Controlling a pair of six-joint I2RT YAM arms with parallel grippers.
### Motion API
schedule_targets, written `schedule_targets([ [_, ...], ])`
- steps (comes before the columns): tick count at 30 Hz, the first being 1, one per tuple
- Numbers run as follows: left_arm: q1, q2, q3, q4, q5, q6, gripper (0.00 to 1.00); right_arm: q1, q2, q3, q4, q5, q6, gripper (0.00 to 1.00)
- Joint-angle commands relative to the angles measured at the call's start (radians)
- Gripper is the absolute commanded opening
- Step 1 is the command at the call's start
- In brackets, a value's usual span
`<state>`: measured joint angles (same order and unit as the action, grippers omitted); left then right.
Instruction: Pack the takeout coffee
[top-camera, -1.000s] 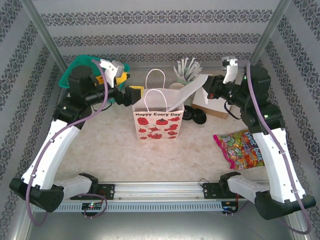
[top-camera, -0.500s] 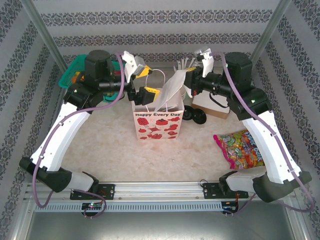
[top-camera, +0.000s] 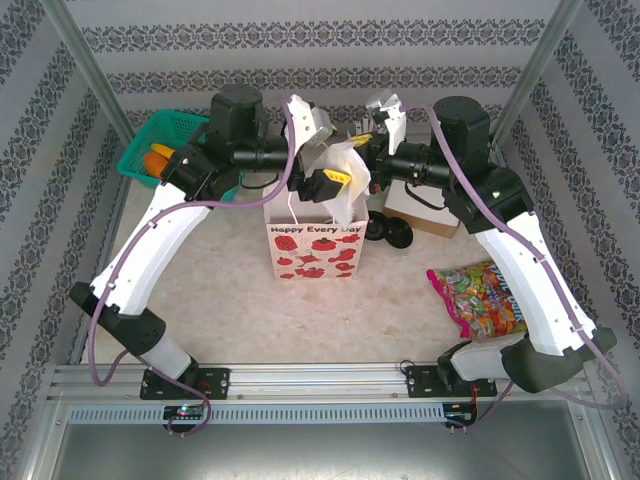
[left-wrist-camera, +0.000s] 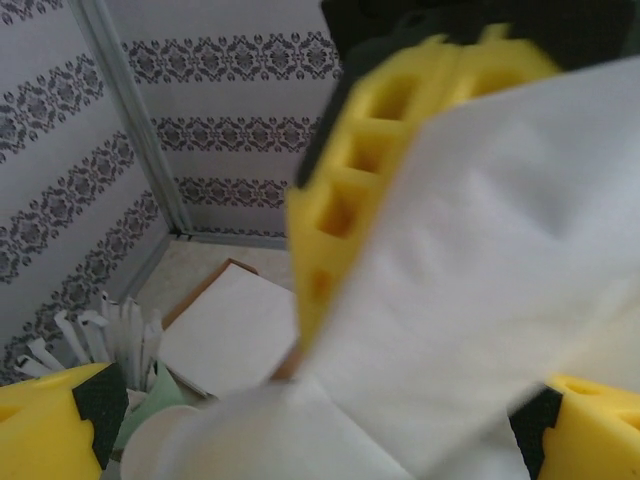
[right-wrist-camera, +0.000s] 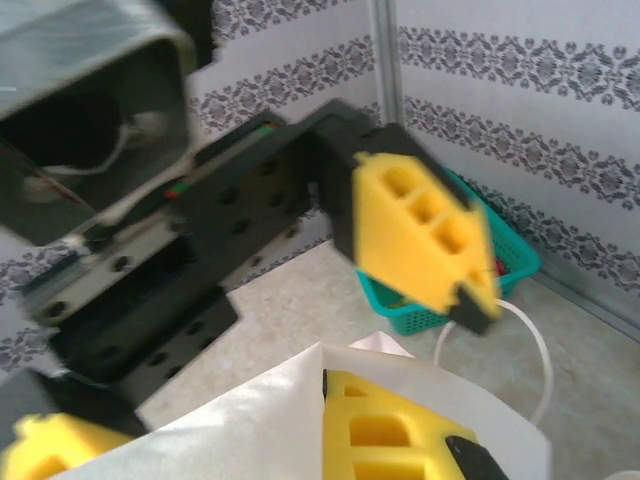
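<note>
L gripper (left-wrist-camera: 320, 410): jaws wide apart, up over the gift bag (top-camera: 315, 250). Its yellow fingers (left-wrist-camera: 45, 430) sit either side of the white paper (top-camera: 350, 195), paper betw. them but not clamped.
R gripper (right-wrist-camera: 385, 430): jaws closed tight, pinching the white paper. Its fingers sit betw. the L gripper's spread fingers, the two grippers facing each other.
white paper: crumpled sheet, hangs from R gripper above the bag. Lower end overlaps the bag's top edge in top view; inside or behind, can't tell.
gift bag: upright, mid-table (top-camera: 220, 290), white w/ red strawberries & "Happy Every Day", white cord handles standing up.
takeout coffee: can't tell where it is; bag's inside is hidden by paper & grippers.
black lids (top-camera: 388, 232): on table just R of the bag, in front of the white box.
white box (top-camera: 432, 215): back R, behind the lids, under the R arm.
stick holder (left-wrist-camera: 145, 395): mint green w/ white sticks, just beside the white box, seen from L wrist cam.
teal basket (top-camera: 140, 152): back L corner, orange item (top-camera: 160, 157) inside.
candy bag (top-camera: 480, 298): lies flat on table, R side, close to R arm, well apart from gift bag.
</note>
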<state>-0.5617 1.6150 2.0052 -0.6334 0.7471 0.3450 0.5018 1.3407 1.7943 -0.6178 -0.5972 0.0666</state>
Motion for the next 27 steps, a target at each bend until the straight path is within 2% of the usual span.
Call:
schedule_targets([
  [1, -0.001, 0.035, 0.067, -0.088, 0.052, 0.117, 1.00, 0.008, -0.006, 0.048, -0.018, -0.098, -0.035, 0.00],
  [5, 0.000, 0.076, 0.116, -0.183, 0.140, 0.206, 0.96, 0.001, -0.016, 0.065, -0.034, -0.145, -0.039, 0.00],
  [10, 0.019, 0.090, 0.136, -0.236, 0.212, 0.243, 0.75, -0.036, -0.043, 0.066, -0.041, -0.184, -0.047, 0.00],
  [11, 0.023, 0.090, 0.136, -0.246, 0.223, 0.249, 0.69, -0.047, -0.049, 0.065, -0.042, -0.190, -0.049, 0.00],
  [15, 0.026, 0.082, 0.124, -0.251, 0.257, 0.261, 0.36, -0.074, -0.055, 0.054, -0.058, -0.234, -0.056, 0.00],
  [18, 0.028, 0.082, 0.124, -0.255, 0.262, 0.263, 0.18, -0.097, -0.059, 0.052, -0.099, -0.222, -0.087, 0.01],
  [20, 0.028, 0.082, 0.124, -0.252, 0.251, 0.256, 0.10, -0.134, -0.077, 0.039, -0.102, -0.161, -0.066, 0.11],
  [23, 0.037, 0.081, 0.121, -0.255, 0.243, 0.246, 0.02, -0.227, -0.114, 0.014, -0.117, -0.162, -0.036, 0.29],
  [26, 0.041, 0.080, 0.115, -0.254, 0.248, 0.233, 0.00, -0.295, -0.170, -0.035, -0.148, -0.182, -0.069, 0.41],
  [27, 0.042, 0.080, 0.112, -0.249, 0.248, 0.223, 0.00, -0.308, -0.192, -0.060, -0.156, -0.204, -0.089, 0.48],
])
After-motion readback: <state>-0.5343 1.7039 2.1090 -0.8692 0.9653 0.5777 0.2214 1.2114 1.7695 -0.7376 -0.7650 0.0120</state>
